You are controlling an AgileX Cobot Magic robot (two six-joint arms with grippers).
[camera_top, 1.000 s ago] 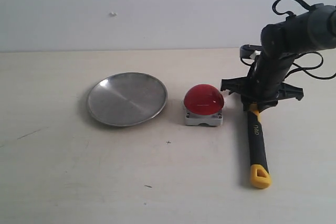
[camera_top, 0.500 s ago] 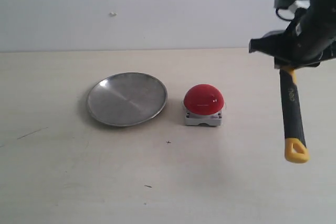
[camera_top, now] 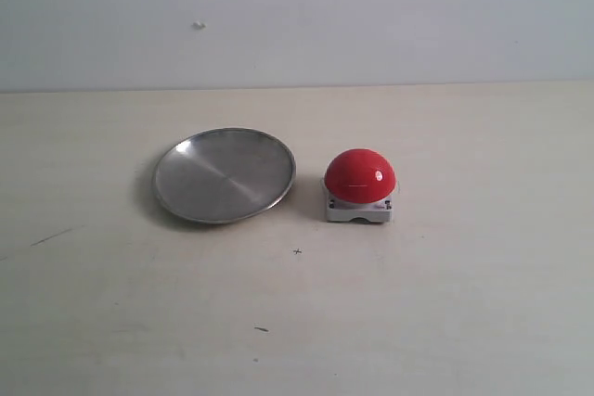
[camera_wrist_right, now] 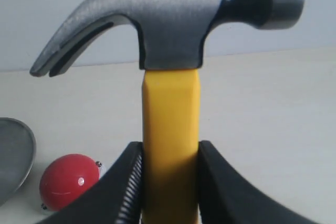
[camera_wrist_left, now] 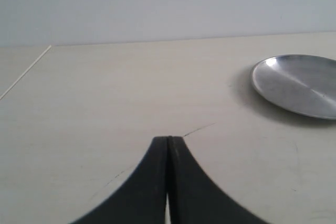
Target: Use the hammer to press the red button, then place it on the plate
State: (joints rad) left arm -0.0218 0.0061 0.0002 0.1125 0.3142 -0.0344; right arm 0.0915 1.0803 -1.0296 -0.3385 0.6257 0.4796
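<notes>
My right gripper [camera_wrist_right: 170,153] is shut on the hammer [camera_wrist_right: 170,124], its fingers clamping the yellow handle just below the dark metal head [camera_wrist_right: 173,19]. Neither the hammer nor the right arm shows in the exterior view. The red button [camera_top: 359,176] sits on its grey base just right of the silver plate [camera_top: 224,174]; in the right wrist view the red button [camera_wrist_right: 65,181] and a sliver of the plate [camera_wrist_right: 16,156] lie beyond the gripper. My left gripper [camera_wrist_left: 168,140] is shut on nothing, low over the table, well away from the plate [camera_wrist_left: 299,84].
A pale wooden table [camera_top: 297,322] with a few faint scratches carries the plate and button. A white wall [camera_top: 297,6] stands behind. In the left wrist view a seam in the table [camera_wrist_left: 26,72] runs along one side.
The right arm lifted the hammer off the table, rising up and to the right until both left the exterior view. Plate and button stayed still.
</notes>
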